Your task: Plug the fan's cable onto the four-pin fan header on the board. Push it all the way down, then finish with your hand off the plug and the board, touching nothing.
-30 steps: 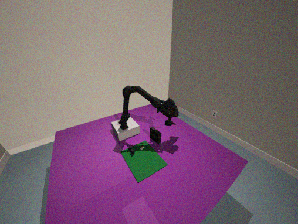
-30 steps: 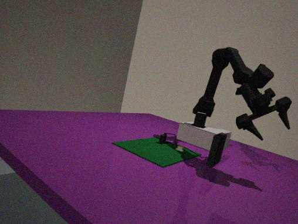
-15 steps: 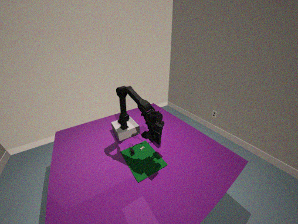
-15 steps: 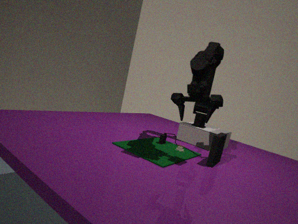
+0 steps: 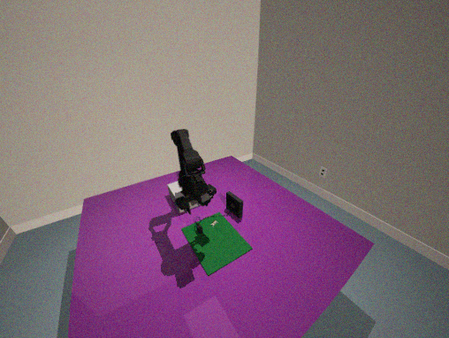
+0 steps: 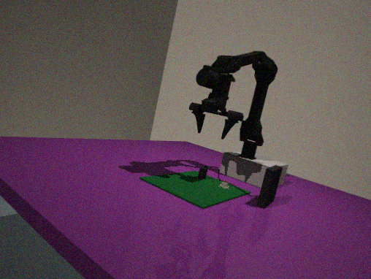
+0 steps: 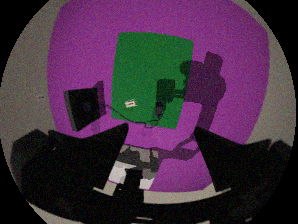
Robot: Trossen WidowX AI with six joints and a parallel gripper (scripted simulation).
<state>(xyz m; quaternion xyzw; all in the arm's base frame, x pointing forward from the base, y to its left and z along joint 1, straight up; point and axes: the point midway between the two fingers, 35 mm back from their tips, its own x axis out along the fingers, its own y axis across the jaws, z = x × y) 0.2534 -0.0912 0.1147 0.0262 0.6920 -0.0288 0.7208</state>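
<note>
The green board (image 5: 230, 252) (image 6: 182, 190) (image 7: 150, 55) lies flat. The small whitish header (image 5: 214, 223) (image 6: 224, 185) (image 7: 130, 103) is on it, near the edge toward the robot base. The black plug (image 6: 202, 172) (image 7: 159, 109) stands upright on the board, apart from the header, partly in the arm's shadow. A thin dark cable (image 7: 131, 119) runs from it to the black square fan (image 5: 234, 205) (image 6: 269, 187) (image 7: 84, 107), which stands beside the board. My gripper (image 6: 211, 135) (image 7: 162, 128) is open and empty, pointing down, well above the board. The header's pins are too small to see.
The pale base block (image 5: 173, 188) (image 6: 270, 175) under the arm stands behind the board. The fan rises beside the board on the header's side. The purple table (image 5: 287, 248) (image 6: 109, 153) extends around them.
</note>
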